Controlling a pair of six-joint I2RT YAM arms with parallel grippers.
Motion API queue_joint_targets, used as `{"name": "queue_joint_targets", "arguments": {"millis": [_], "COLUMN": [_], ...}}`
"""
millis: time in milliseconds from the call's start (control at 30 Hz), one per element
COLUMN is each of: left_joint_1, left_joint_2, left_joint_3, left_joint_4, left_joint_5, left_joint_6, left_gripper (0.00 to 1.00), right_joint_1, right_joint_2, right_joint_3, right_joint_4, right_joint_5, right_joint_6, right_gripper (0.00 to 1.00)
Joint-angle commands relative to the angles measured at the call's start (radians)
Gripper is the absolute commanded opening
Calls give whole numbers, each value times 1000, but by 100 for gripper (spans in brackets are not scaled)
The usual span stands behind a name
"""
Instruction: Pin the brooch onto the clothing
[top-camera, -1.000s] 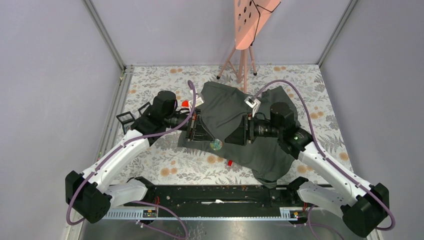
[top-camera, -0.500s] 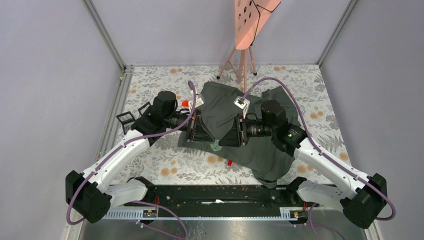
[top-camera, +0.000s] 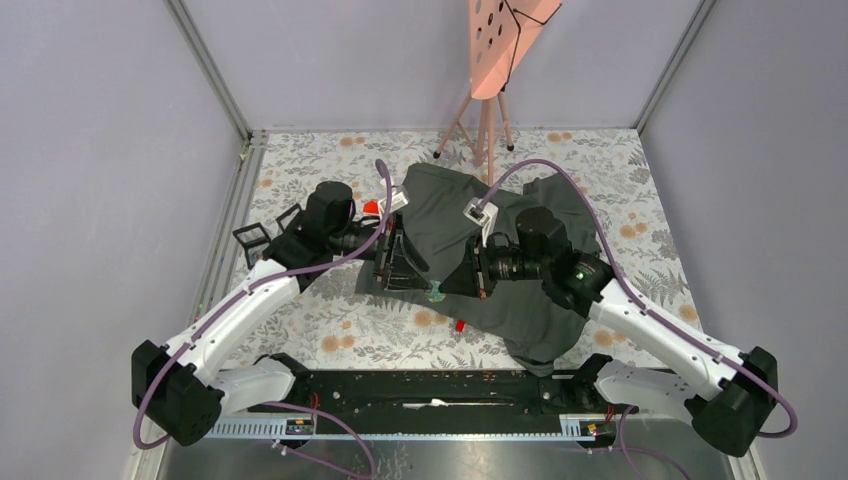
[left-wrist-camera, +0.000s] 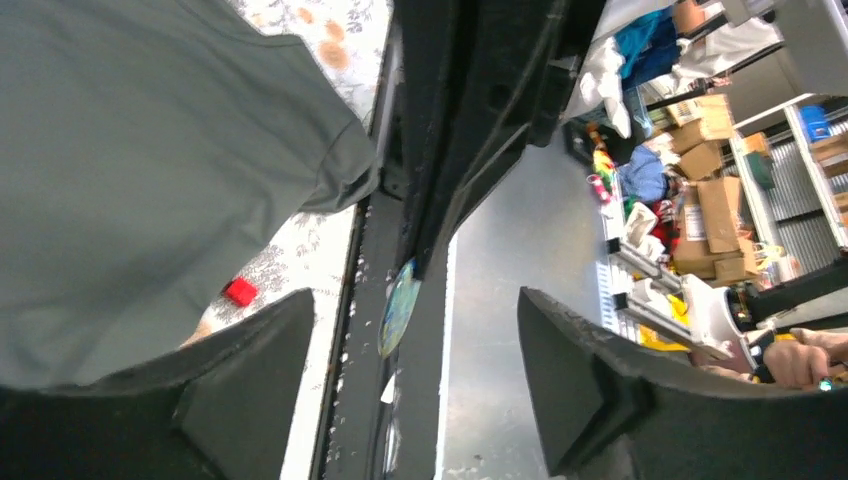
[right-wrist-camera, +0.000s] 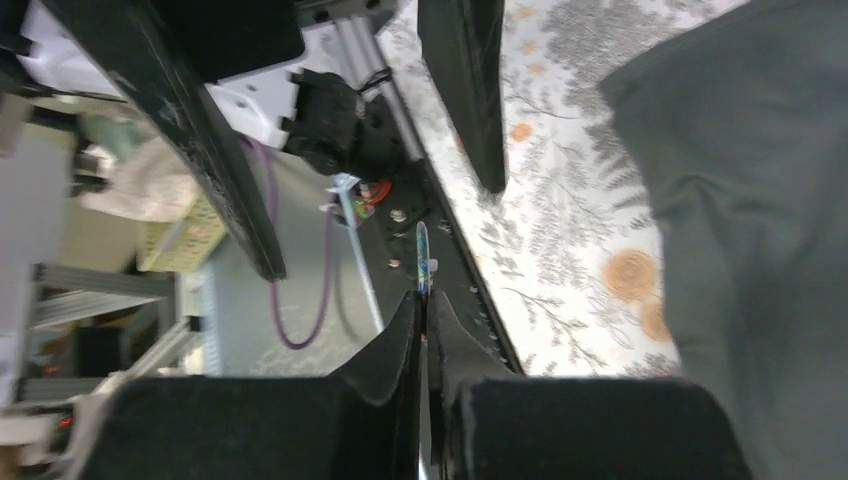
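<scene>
Dark grey T-shirt (top-camera: 520, 300) lies spread on the floral table cover (top-camera: 320, 320), beneath and beyond both my grippers. The top view shows the whole shirt, while my wrist views catch only a slab of it off to one side.

My left gripper (left-wrist-camera: 415, 298) is spread wide, its fingers (left-wrist-camera: 250, 370) holding nothing. My right gripper (right-wrist-camera: 423, 300) is clenched on the brooch (right-wrist-camera: 421, 255), a thin disc seen edge-on just past my right fingertips.

The left wrist view shows the brooch's shiny tilted face in the gap between my left fingers, touching neither. The top view puts it at the shirt's near hem, between the two grippers. It is held well above the fabric.

A small red block (left-wrist-camera: 240, 291) sits on the cover just beside the hem, outside my left fingers. It shows in the top and left wrist views.
</scene>
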Motion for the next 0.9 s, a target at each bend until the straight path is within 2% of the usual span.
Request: {"name": "queue_joint_targets", "arguments": {"millis": [0, 133, 233, 367, 467, 567, 867], "left_joint_1": [39, 113, 119, 122, 124, 142, 147], "left_joint_2": [-20, -22, -17, -22, -38, -62, -45], "left_joint_3": [23, -18, -55, -141, -159, -169, -182], "left_joint_4": [68, 136, 139, 257, 233, 189, 207], "left_joint_5": [-119, -196, -237, -222, -253, -294, -269], "left_joint_6": [-91, -335, -492, -726, -780, -808, -902], "left_gripper": [84, 89, 89, 89, 89, 89, 89], "right_joint_1": [54, 66, 100, 177, 232, 270, 328], "right_joint_2": [-118, -198, -220, -208, -196, -193, -174], "right_joint_3": [26, -11, -38, -52, -63, -79, -88], "right_joint_4": [-96, -89, -34, 37, 81, 133, 156], "right_joint_5": [295, 466, 578, 688, 774, 791, 720], "right_joint_6": [-204, -334, -419, -579, -686, -763, -906], "right_gripper": [0, 0, 0, 0, 0, 0, 0]}}
